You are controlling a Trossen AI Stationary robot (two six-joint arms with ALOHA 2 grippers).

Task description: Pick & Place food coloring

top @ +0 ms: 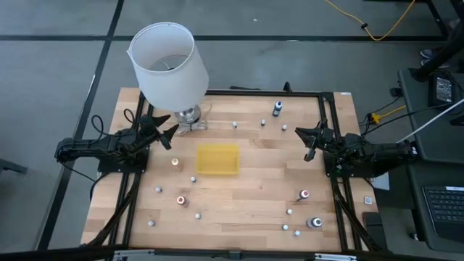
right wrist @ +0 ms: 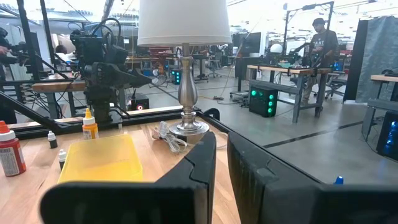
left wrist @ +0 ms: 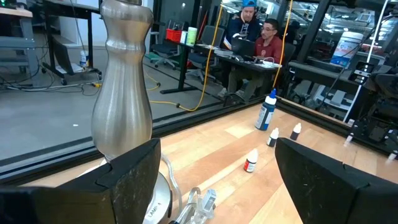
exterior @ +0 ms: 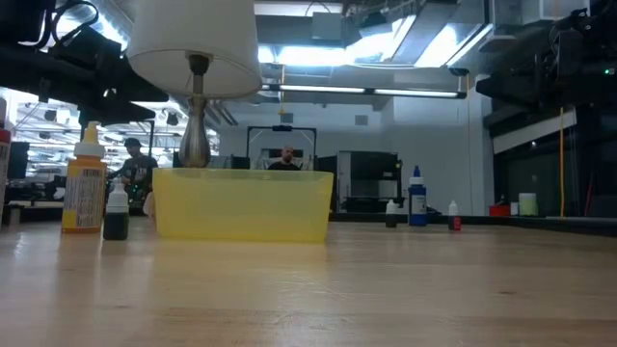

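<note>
Bottles of food coloring [top: 180,200] scattered around tray [top: 217,159]; left pincer [top: 168,135] spread, right pincer [top: 307,142] nearly closed.

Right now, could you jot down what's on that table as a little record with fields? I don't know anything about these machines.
Table: wood top
Tray: yellow, empty, mid-table
Lamp: white shade, silver base at the far left corner
Bottles: about a dozen small ones scattered around the tray, none in it; a blue-topped one near the far edge, an orange-topped one left of the tray, a red-topped one near right
Left gripper: by the lamp, jaws open, empty
Right gripper: right side, jaws slightly apart, empty
</note>
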